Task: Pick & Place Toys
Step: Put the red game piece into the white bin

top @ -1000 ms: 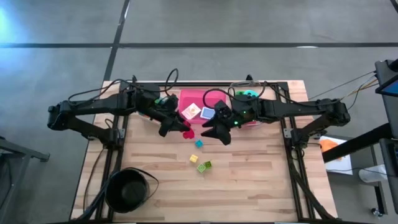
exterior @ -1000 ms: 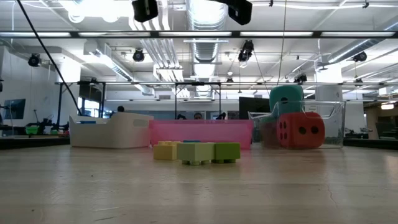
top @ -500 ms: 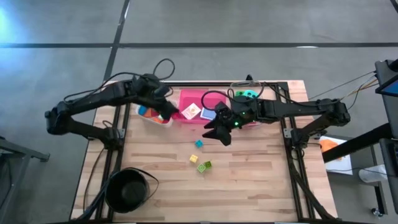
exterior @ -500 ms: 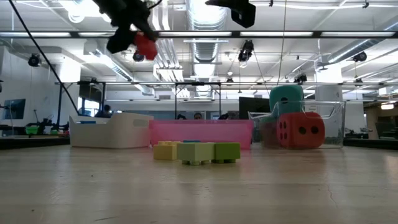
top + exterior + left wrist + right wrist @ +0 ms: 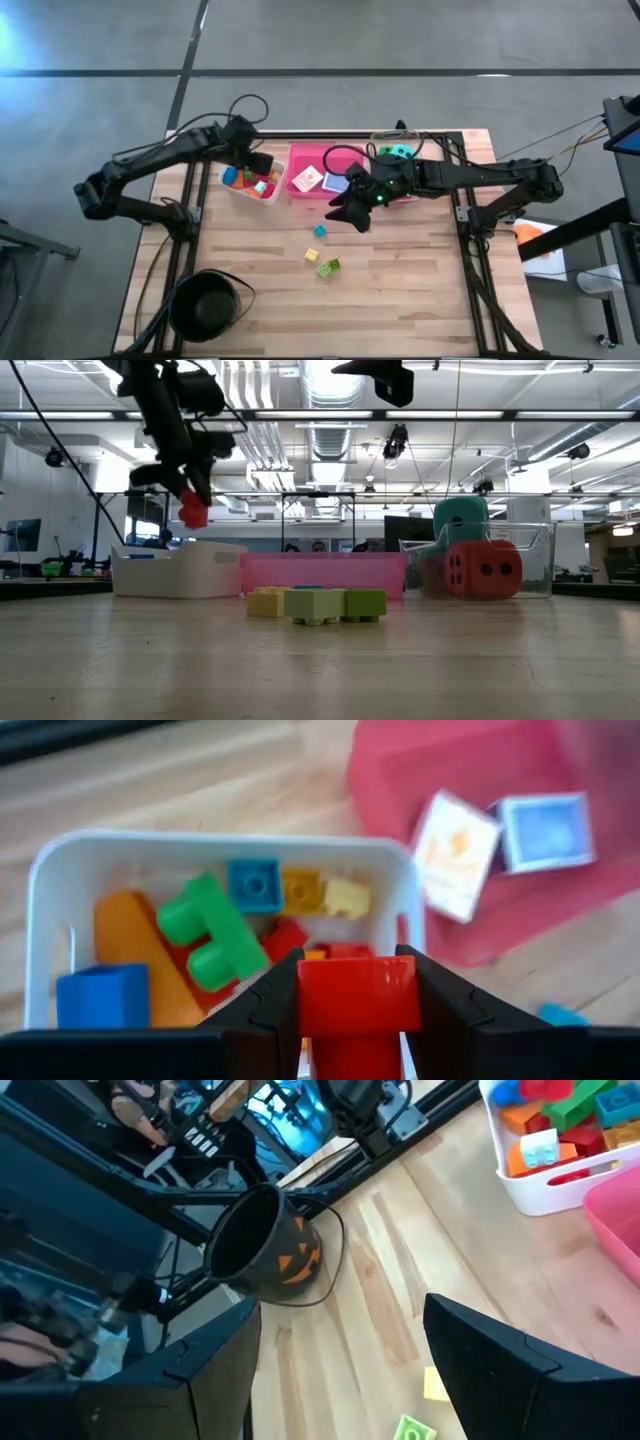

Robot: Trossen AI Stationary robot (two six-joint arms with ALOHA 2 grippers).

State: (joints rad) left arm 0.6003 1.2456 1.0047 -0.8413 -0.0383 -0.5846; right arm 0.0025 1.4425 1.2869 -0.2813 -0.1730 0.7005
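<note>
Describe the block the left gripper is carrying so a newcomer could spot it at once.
Find the white tray at the table's back left, beside the pink tray. The left gripper hangs above it, shut on a red block, the only block off any surface.

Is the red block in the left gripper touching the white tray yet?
Apart. The low view shows the red block, held by the left gripper, hanging clear above the white tray with background visible between them.

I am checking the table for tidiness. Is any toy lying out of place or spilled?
Yes. Four small blocks lie loose on the bare wood table, outside the white tray. The left pincer holds a red block over that tray.
</note>
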